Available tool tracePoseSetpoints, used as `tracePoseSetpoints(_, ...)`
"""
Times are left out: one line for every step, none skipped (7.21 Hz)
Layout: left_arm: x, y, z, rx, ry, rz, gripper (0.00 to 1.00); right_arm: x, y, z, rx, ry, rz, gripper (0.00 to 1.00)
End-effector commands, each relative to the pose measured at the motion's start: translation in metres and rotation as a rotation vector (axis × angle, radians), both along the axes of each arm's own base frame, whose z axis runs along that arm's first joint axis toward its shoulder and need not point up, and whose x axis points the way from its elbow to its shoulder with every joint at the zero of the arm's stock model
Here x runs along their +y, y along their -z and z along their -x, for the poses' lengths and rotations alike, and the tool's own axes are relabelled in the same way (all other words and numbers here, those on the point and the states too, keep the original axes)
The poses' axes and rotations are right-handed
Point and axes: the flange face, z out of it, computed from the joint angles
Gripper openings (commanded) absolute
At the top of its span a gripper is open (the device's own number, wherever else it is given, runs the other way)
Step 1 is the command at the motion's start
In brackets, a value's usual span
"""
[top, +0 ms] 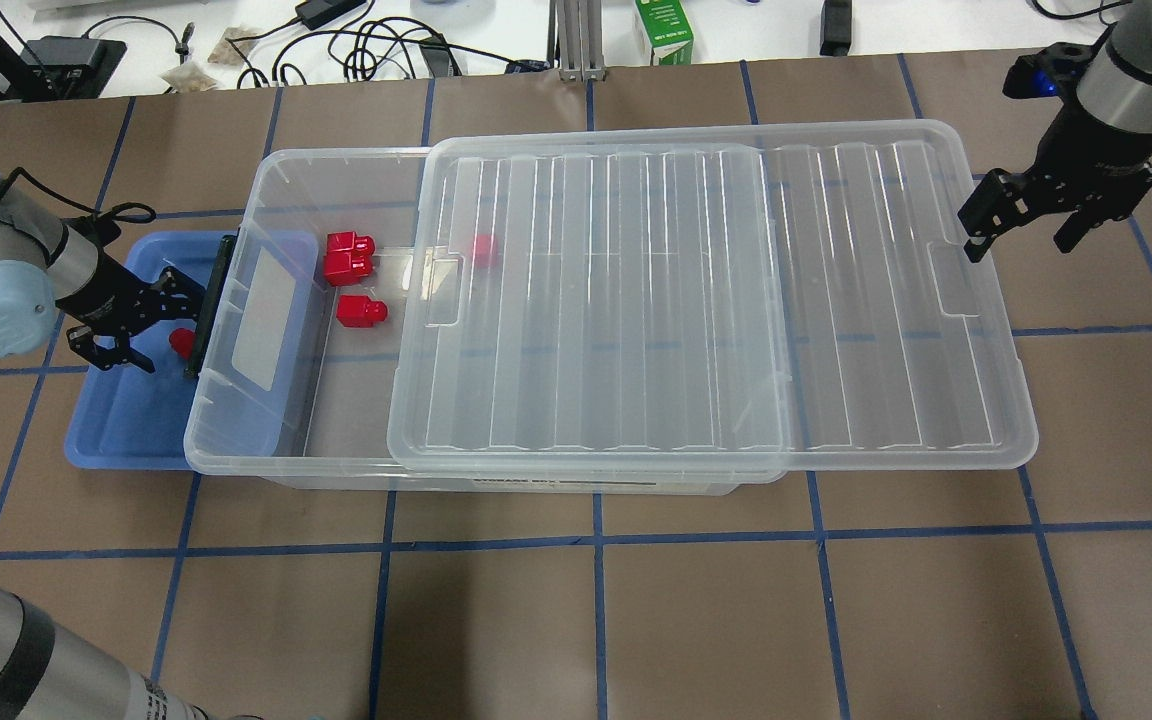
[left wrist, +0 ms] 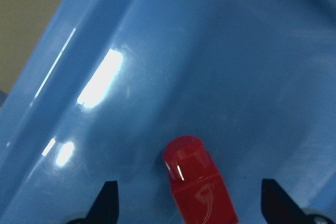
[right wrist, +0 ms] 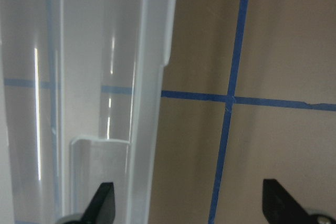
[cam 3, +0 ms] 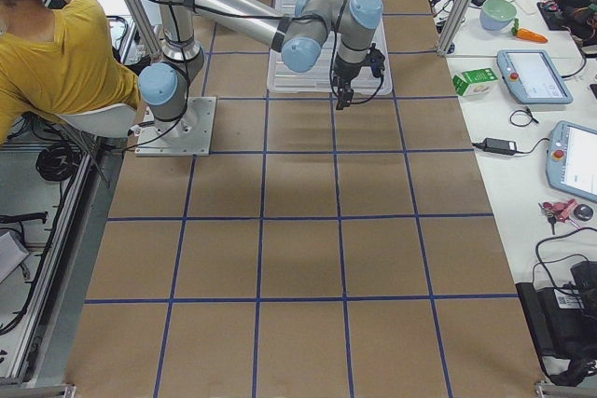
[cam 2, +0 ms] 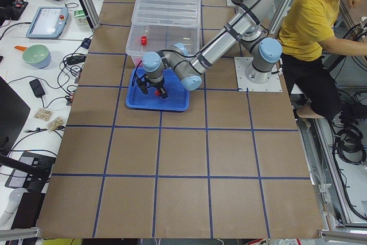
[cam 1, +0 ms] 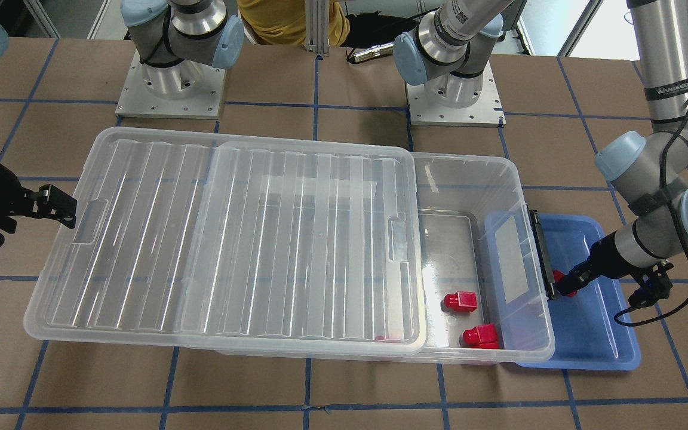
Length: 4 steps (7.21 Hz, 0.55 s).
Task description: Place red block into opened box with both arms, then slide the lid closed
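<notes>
The clear box (top: 266,180) lies lengthwise on the table. Its ribbed lid (top: 696,300) is slid toward my right, so the left end is uncovered. Two red blocks (top: 349,256) (top: 361,312) rest on the open floor, and another (top: 483,248) shows through the lid. A red block (left wrist: 199,182) lies in the blue tray (top: 116,430) by the box's black clasp. My left gripper (top: 151,330) is down in the tray, open, with a finger on either side of this block and not touching it. My right gripper (top: 1021,235) hangs open just off the lid's far short end.
A person in a yellow shirt (cam 2: 309,21) sits behind the arm bases (cam 1: 171,89). Cables and a green carton (top: 664,30) lie on the white bench past the table's far edge. The brown table with blue tape lines stretches in front of the box.
</notes>
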Motion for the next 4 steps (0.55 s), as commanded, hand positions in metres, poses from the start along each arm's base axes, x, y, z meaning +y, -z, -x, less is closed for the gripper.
tracePoseSetpoints(-0.002, 0.004, -0.002, 0.002, 0.004, -0.004, 0.49, 0.019, -0.045, -0.027, 0.015, 0.073, 0.031, 1.0)
tracePoseSetpoints(-0.002, 0.006, -0.002, 0.005, 0.003, -0.006, 0.38, 0.033, -0.067, -0.041, 0.033, 0.115, 0.051, 1.0)
tracePoseSetpoints(-0.004, 0.002, -0.004, -0.006, 0.004, 0.0, 0.17, 0.051, -0.091, -0.053, 0.041, 0.125, 0.073, 1.0)
tracePoseSetpoints(-0.004, -0.012, -0.003, -0.02, 0.007, 0.019, 0.05, 0.059, -0.096, -0.055, 0.043, 0.127, 0.075, 1.0)
